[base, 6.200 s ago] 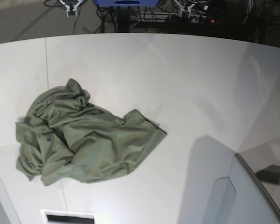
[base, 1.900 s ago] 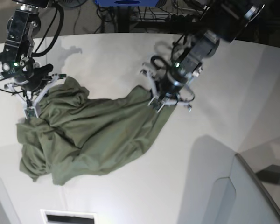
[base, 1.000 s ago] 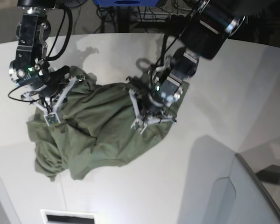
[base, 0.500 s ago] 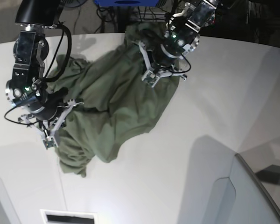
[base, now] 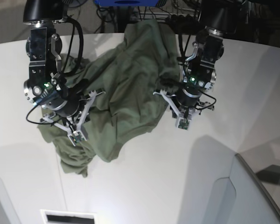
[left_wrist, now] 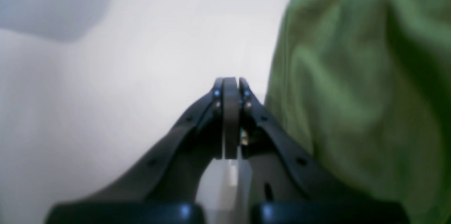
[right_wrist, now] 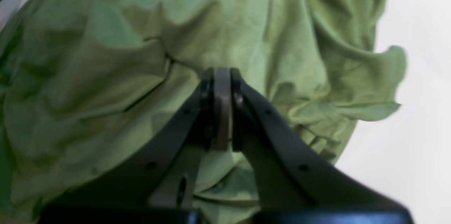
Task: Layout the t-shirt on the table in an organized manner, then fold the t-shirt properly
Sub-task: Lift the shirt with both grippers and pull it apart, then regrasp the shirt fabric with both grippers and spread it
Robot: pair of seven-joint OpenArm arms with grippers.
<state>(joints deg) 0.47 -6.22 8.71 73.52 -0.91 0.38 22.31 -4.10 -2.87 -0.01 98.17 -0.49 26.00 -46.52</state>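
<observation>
The olive-green t-shirt [base: 126,79] lies bunched on the white table [base: 154,177], stretched from the far edge down to the left front. My right gripper [base: 76,136] is shut over the shirt's lower left part. In the right wrist view its tips [right_wrist: 222,76] show no cloth between them, and the shirt [right_wrist: 105,58] fills the view below. My left gripper [base: 183,125] is shut just right of the shirt's edge. In the left wrist view it [left_wrist: 230,85] is empty over bare table [left_wrist: 141,41], with the shirt [left_wrist: 352,76] to its right.
A grey-white angled panel [base: 252,196] stands at the front right. A dark slot [base: 67,217] sits at the table's front edge. Cables and dark gear [base: 177,9] lie behind the far edge.
My left gripper has let go of the shirt and moved from the far edge to the shirt's right side. My right gripper has moved right, over the cloth. The shirt has spread toward the far edge.
</observation>
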